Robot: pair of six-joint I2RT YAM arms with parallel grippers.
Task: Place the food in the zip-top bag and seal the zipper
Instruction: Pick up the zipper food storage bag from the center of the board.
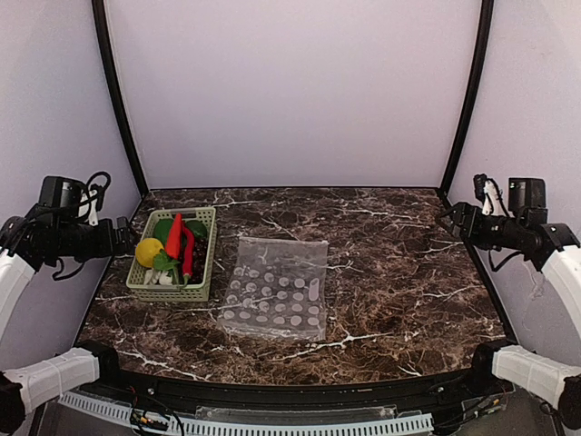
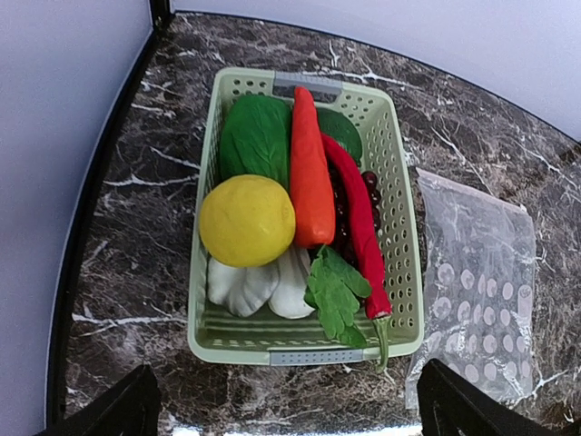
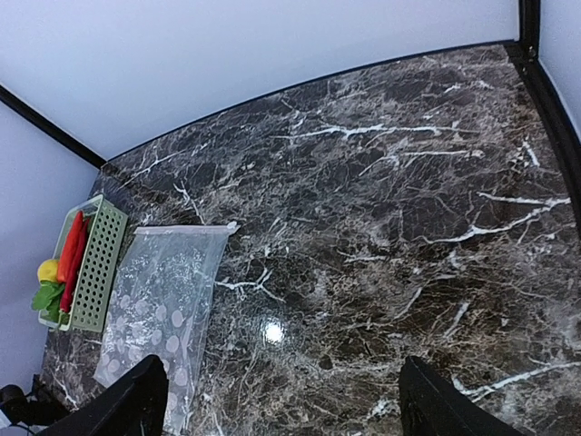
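The food lies in a pale green mesh basket [image 2: 406, 272] at the table's left: a yellow lemon [image 2: 247, 220], a long red chili [image 2: 360, 227], an orange-red carrot [image 2: 310, 173], a green leafy vegetable [image 2: 257, 138] and white pieces [image 2: 243, 283]. The clear dotted zip-top bag [image 1: 277, 286] lies flat and empty right of the basket; it also shows in the right wrist view [image 3: 159, 300]. Its zipper [image 1: 283, 242] runs along the far edge. My left gripper [image 2: 290, 413] is open and empty, above the basket's near end. My right gripper [image 3: 281, 400] is open and empty, high at the right.
The basket [image 1: 201, 263] sits close to the left wall. Black frame posts [image 1: 116, 100] stand at the back corners. Bare dark marble [image 1: 399, 263] stretches right of the bag. A cable tray [image 1: 272, 420] runs along the near edge.
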